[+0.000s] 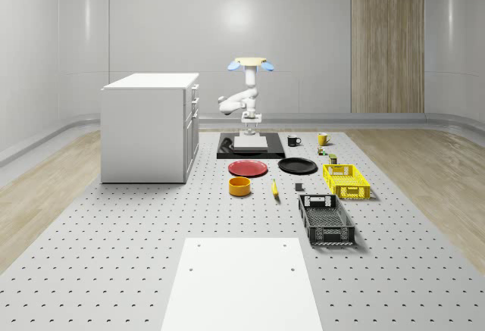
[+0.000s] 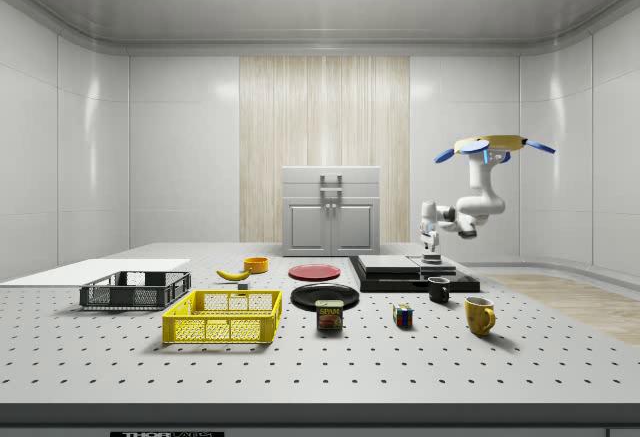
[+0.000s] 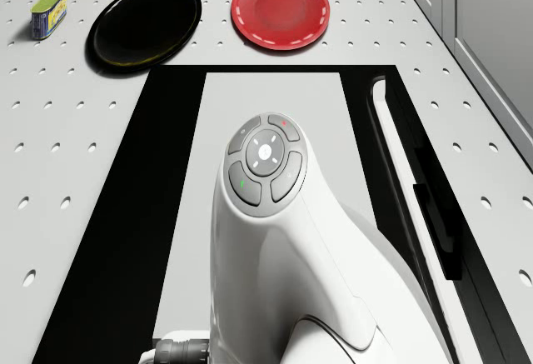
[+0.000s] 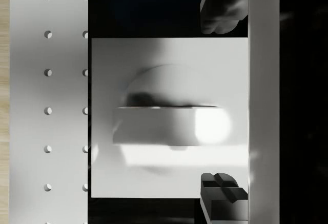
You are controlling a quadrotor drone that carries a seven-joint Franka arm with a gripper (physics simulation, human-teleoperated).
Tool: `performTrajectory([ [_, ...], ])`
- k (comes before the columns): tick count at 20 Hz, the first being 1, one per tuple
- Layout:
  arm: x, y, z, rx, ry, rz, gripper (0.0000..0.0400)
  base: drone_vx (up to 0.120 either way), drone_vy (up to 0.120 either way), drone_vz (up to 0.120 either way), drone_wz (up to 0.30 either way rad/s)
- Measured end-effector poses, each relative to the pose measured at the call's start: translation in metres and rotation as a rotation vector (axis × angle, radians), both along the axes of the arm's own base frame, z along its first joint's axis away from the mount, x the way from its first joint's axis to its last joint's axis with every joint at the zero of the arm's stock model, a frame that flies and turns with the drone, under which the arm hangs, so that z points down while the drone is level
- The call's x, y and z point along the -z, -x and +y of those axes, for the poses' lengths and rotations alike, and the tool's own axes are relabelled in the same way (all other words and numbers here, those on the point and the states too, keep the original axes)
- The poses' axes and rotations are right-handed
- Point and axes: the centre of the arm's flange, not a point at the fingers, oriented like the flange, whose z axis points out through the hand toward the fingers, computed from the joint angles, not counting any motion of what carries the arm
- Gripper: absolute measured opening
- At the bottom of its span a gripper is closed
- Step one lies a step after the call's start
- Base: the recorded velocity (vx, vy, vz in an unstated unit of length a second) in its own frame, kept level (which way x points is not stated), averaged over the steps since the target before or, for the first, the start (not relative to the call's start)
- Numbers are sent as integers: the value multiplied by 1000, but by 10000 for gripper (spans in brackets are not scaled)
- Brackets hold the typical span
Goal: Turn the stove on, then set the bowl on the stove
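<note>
One wide perforated bench (image 1: 91,255) fills a pale, panelled room with a wood-slat wall section (image 1: 386,39) and a white cabinet (image 1: 148,126) at the whole-scene view's left. The drone (image 1: 251,64) hovers over the far end of the bench, above the stove (image 1: 225,149), a flat black slab with a light plate on top; in the whole-scene view its long side runs left to right, and in the drone view a long dark bar lies along one edge. The arm (image 2: 470,207) hangs from the drone, folds at the elbow and turns straight down, its wrist vertical. The tool (image 4: 224,101) points down just above the stove's light plate, its two fingers (image 4: 220,11) spread apart with nothing between them. The bowl (image 1: 240,185), orange-yellow and upright, sits on the bench nearer the camera than the stove, well apart from it, just past the red plate (image 1: 248,168).
</note>
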Motion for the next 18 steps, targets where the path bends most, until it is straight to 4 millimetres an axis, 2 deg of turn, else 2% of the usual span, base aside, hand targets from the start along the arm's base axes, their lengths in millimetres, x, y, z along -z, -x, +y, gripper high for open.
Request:
performTrajectory([
  [9, -30, 0, 0, 0, 0, 0, 400, 0, 0, 0, 0],
  [18, -39, -4, 0, -1, 0, 0, 400, 0, 0, 0, 0],
])
